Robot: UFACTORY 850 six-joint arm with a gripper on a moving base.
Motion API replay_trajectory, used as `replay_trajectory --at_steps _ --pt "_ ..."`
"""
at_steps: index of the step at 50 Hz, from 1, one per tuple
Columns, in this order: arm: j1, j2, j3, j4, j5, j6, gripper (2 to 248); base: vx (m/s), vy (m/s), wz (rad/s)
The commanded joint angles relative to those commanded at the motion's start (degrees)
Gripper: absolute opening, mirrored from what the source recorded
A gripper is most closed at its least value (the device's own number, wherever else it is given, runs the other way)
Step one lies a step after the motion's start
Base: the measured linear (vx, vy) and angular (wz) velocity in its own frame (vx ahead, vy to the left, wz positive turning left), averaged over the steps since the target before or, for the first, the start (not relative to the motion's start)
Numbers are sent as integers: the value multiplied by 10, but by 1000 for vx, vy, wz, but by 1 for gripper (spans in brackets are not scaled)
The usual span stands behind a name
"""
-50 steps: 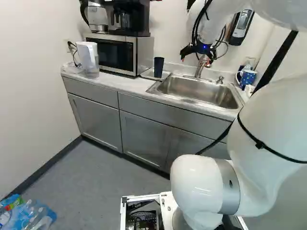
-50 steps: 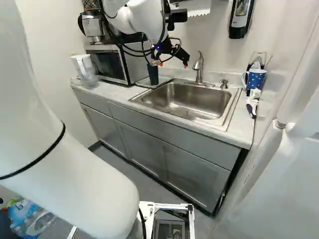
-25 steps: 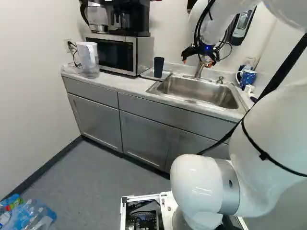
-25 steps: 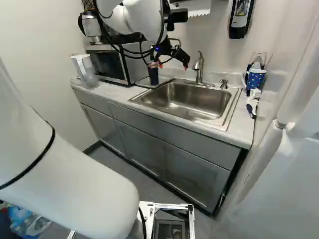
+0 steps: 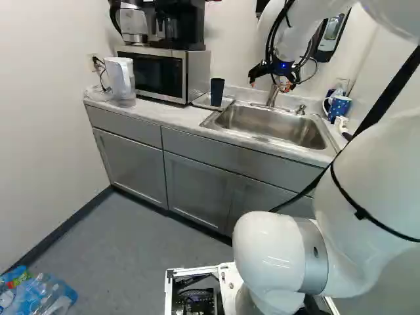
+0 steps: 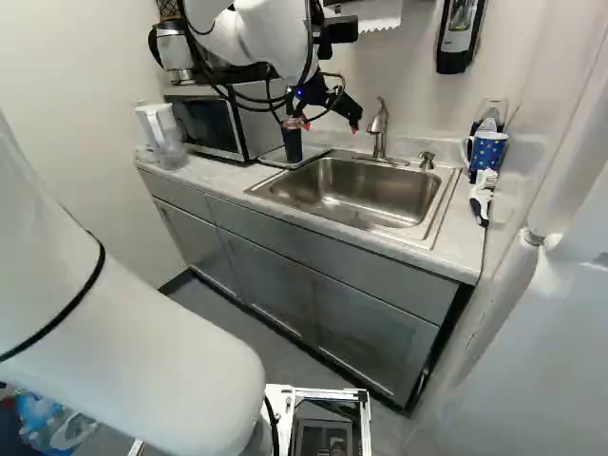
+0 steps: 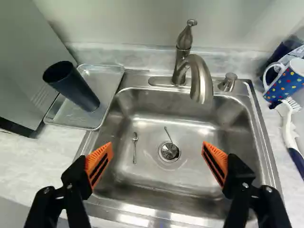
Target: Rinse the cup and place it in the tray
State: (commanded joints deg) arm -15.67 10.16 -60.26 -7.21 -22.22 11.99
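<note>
My gripper hangs over the sink in the right base view. In the wrist view the gripper is open, its orange pads wide apart with only the sink basin below them. A dark blue cup stands upright on the metal tray, left of the sink beside the microwave. The left base view also shows the cup. The steel sink holds two small metal utensils, one by the drain. The faucet rises at the sink's back rim; no water shows.
Right of the sink are a blue dotted mug and a dish brush. A microwave and a water pitcher occupy the counter's other end. A soap dispenser hangs on the wall. Plastic-wrapped bottles lie on the floor.
The gripper has shifted slightly sideways over the sink since a second ago and has stayed still over the last half second. The cup, the tray and the base have not moved.
</note>
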Motion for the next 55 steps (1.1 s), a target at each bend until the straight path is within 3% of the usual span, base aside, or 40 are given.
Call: replay_trajectory --at_steps 55 --pt "0 0 0 0 0 0 247 -6 2 1"
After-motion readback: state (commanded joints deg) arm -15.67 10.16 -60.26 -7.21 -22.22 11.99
